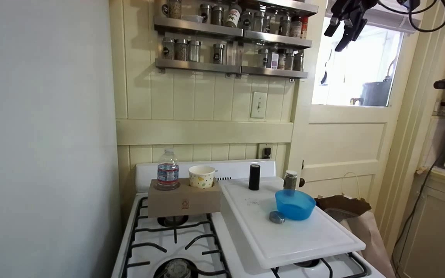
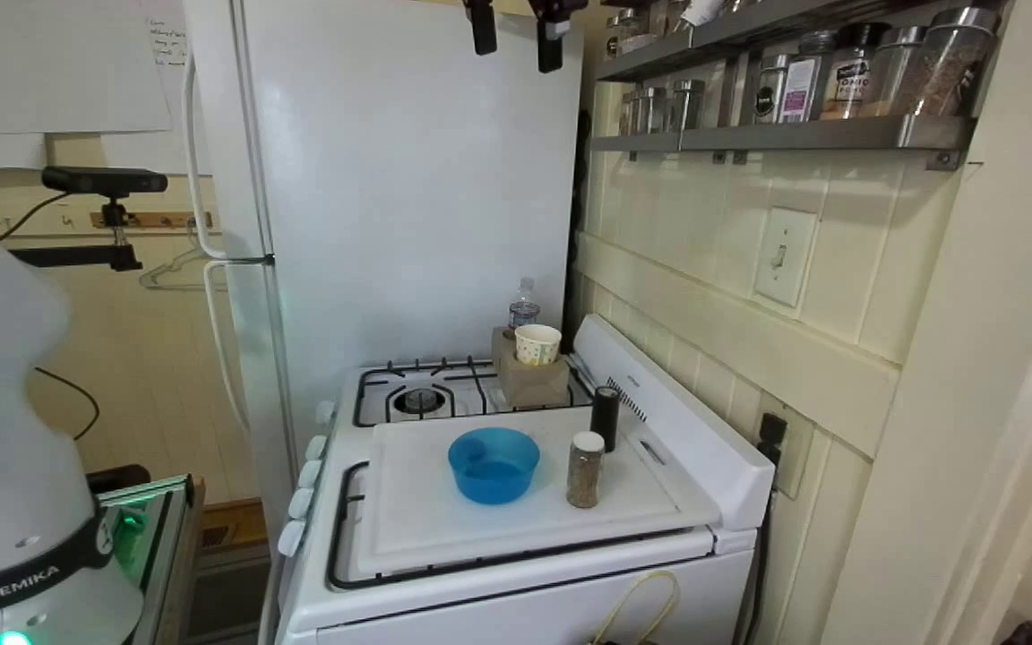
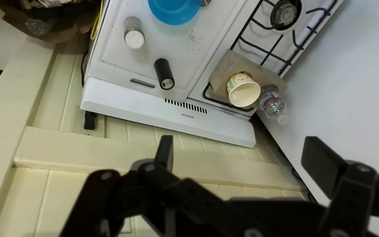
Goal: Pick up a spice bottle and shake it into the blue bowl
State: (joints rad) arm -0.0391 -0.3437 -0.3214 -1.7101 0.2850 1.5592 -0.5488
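A spice bottle (image 1: pixel 290 181) with a white perforated top stands upright on the white board, behind the blue bowl (image 1: pixel 295 205) in this exterior view. The bottle (image 2: pixel 584 471) and the bowl (image 2: pixel 493 468) stand side by side, apart, in an exterior view. In the wrist view the bottle (image 3: pixel 133 33) is at the upper left and the bowl (image 3: pixel 175 10) is cut off at the top. Several similar jars (image 1: pixel 182 50) stand on the wall shelves. My gripper (image 1: pixel 334 41) is high above the stove, open and empty; its fingers also show in the wrist view (image 3: pixel 239 140).
A silver lid (image 1: pixel 277 217) lies beside the bowl. A black bottle (image 1: pixel 254 177) stands near the board's back edge. Dark specks lie on the white board (image 1: pixel 284 247). A cardboard box (image 1: pixel 184 202) holds a water bottle (image 1: pixel 167 172) and paper cup (image 1: pixel 202 177). Fridge and shelved wall flank the stove.
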